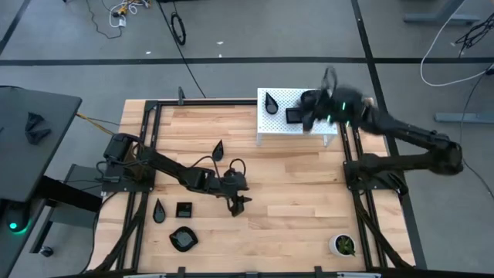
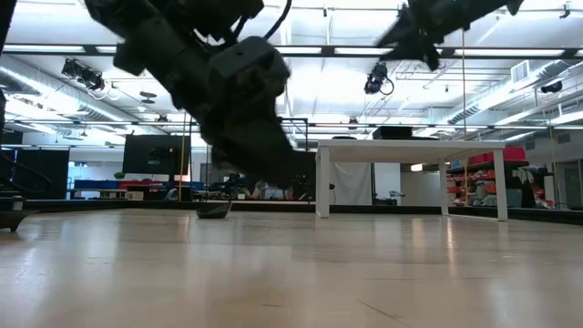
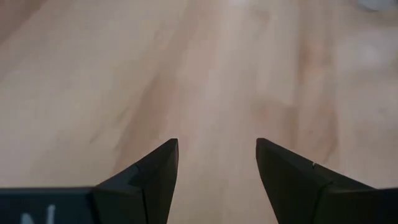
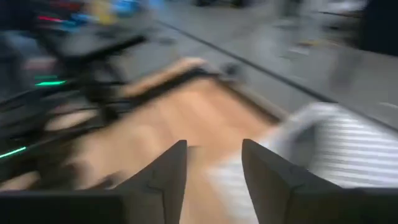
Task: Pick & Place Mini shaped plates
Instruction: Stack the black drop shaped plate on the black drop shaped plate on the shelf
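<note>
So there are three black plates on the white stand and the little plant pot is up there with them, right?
Not quite. The high view shows the plant pot down on the wooden table, near its front right corner. The three black plates, a teardrop plate, a square plate and a rounded plate, do sit on the white stand.

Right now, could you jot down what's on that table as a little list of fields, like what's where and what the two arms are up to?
white stand: far edge of table, holds a teardrop plate, a square plate and a rounded plate
plates on the wood: teardrop, teardrop, square, rounded-oval
plant pot: near right corner
left gripper: open, empty, low over bare wood
right gripper: open, empty, above the stand
</note>
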`<action>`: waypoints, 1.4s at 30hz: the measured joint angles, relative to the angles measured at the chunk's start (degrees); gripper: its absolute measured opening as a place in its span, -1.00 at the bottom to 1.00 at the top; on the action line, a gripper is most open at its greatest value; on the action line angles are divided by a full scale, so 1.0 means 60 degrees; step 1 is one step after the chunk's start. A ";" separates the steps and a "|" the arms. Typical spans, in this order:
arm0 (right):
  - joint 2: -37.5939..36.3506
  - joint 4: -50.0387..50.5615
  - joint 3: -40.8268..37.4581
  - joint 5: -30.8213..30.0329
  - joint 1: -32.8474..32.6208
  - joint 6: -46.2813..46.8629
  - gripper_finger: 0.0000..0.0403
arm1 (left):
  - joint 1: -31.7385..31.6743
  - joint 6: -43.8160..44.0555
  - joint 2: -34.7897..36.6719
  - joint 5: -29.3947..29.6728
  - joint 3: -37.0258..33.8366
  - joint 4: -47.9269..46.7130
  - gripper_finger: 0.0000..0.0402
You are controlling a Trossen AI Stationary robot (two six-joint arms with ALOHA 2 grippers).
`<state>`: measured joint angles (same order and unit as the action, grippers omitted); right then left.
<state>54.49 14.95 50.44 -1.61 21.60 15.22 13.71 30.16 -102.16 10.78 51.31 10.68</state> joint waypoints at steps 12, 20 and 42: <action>0.1874 -0.7107 -0.3759 -0.3674 -0.7305 0.0946 -0.44 | -0.0113 0.2624 0.2792 0.3424 0.0000 -0.7545 0.11; 0.4575 -0.9457 -0.3858 -0.5477 -0.8889 0.1711 -0.51 | -0.1411 0.3019 0.2916 0.3476 -0.0957 -0.7356 0.09; 0.5772 -1.1138 -0.3862 -0.5337 -0.8350 0.1381 -0.51 | -0.3666 0.2126 0.2908 0.1025 -0.4564 0.0594 -0.63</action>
<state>89.12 -51.88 27.27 -33.63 -28.50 23.51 -8.29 42.92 -84.71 16.93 23.92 14.24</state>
